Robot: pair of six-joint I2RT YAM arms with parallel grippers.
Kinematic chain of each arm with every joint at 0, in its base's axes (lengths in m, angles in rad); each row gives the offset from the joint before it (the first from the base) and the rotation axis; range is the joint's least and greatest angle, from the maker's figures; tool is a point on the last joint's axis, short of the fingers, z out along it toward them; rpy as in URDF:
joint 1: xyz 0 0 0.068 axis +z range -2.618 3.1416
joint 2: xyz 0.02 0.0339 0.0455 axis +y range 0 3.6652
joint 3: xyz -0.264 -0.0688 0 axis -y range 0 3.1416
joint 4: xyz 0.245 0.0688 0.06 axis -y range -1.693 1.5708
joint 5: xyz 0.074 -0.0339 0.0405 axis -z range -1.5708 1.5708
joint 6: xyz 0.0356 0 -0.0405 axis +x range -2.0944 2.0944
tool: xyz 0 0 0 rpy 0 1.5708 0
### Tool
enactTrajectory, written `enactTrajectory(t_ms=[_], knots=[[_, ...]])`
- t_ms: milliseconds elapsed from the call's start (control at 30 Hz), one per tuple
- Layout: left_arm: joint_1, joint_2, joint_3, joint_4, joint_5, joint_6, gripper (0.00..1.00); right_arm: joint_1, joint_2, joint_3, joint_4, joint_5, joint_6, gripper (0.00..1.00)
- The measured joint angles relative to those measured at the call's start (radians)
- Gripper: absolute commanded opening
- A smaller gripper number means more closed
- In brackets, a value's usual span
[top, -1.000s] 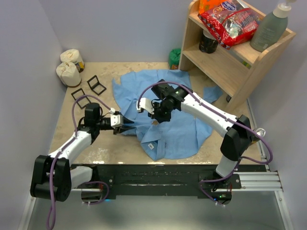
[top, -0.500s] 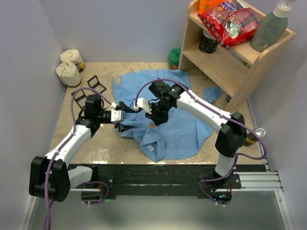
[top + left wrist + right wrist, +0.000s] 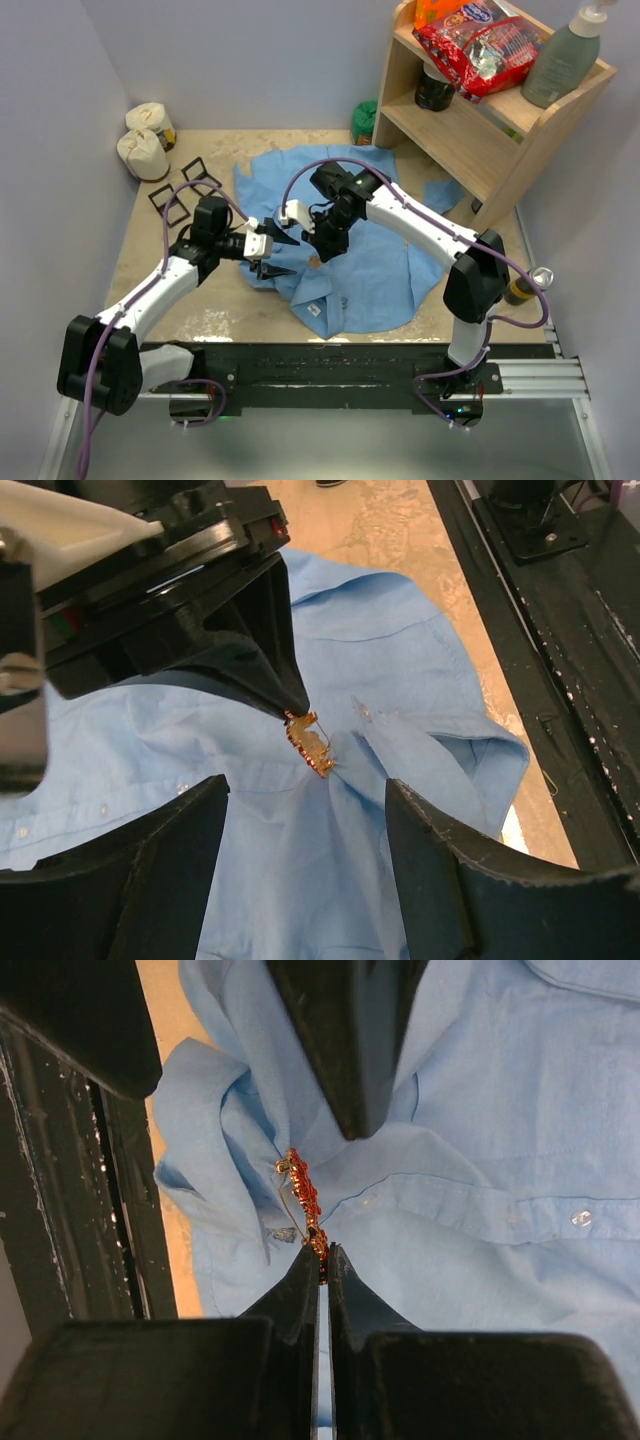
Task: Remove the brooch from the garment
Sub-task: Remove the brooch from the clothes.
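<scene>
The garment [image 3: 375, 250], a light-blue shirt, lies crumpled across the middle of the table. A small gold and red brooch [image 3: 304, 1192] sits on a raised fold near the collar [image 3: 455, 745]. My right gripper [image 3: 322, 1252] is shut on the lower end of the brooch [image 3: 311, 746], and the cloth [image 3: 480, 1220] bunches up towards it. A thin wire pin shows beside the brooch. My left gripper [image 3: 305, 788] is open just left of the brooch [image 3: 314, 262], with only shirt fabric showing in the gap between its fingers [image 3: 140, 870]. From above, the left gripper [image 3: 282, 256] and right gripper [image 3: 318, 252] nearly meet.
A wooden shelf [image 3: 470, 130] at the back right holds a red snack bag [image 3: 480, 45], a grey-green bottle [image 3: 562, 60] and a dark jar [image 3: 434, 90]. Two white sacks [image 3: 143, 150] and black wire stands [image 3: 185, 185] sit at the back left. A small bottle [image 3: 520, 290] stands at the right edge.
My left gripper has opened, letting go of the shirt's edge, and moved right towards the brooch. The right gripper, still pinching the brooch, has shifted slightly left and to the front.
</scene>
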Motion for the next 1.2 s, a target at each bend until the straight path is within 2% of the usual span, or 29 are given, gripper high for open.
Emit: enactTrajectory(t_ms=[267, 533, 1200], knots=[[-0.079, 0.042, 0.006, 0.104, -0.028, -0.081, 0.67, -0.031, 0.000, 0.010, -0.001, -0.042, 0.001, 0.00], [-0.109, 0.073, 0.006, 0.180, -0.053, -0.124, 0.65, -0.049, 0.000, 0.010, -0.001, -0.071, 0.003, 0.00], [-0.171, 0.071, 0.008, 0.174, -0.093, -0.095, 0.60, -0.079, -0.048, -0.029, 0.003, -0.113, 0.010, 0.00]])
